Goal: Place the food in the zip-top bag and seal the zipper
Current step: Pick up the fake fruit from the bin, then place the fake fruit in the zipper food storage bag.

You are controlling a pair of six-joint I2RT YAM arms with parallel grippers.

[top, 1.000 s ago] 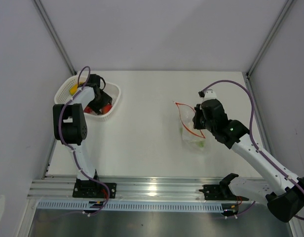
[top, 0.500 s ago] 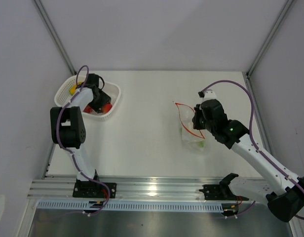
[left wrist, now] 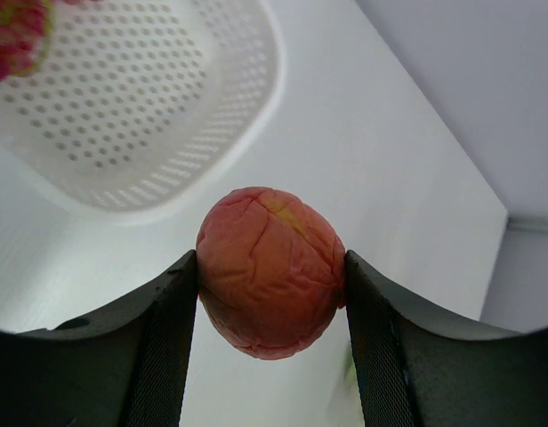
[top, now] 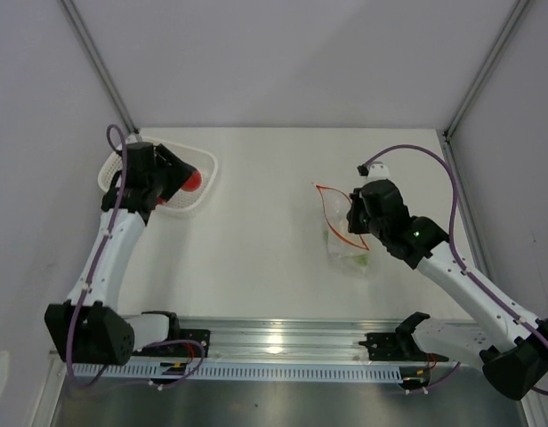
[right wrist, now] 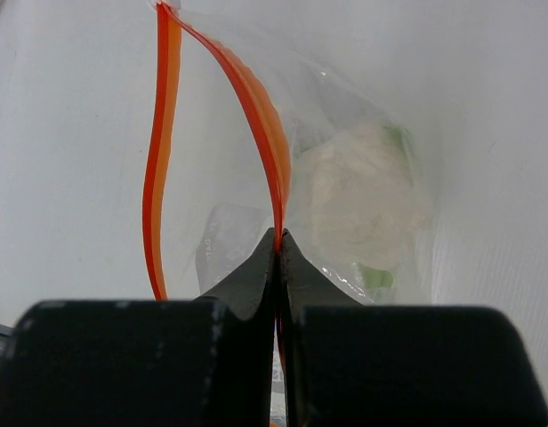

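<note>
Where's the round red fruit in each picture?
Top external: upper left, the red-orange round fruit sits in the left pincer, by the white basket.
Left wrist: centre, fruit squeezed between both fingers.
Right wrist: not in it.
Shared landmark: the white basket, upper left in the left wrist view.

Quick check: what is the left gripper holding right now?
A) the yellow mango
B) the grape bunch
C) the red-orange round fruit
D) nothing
C: the left wrist view shows the left gripper clamped on the round fruit, one finger against each side.
</note>
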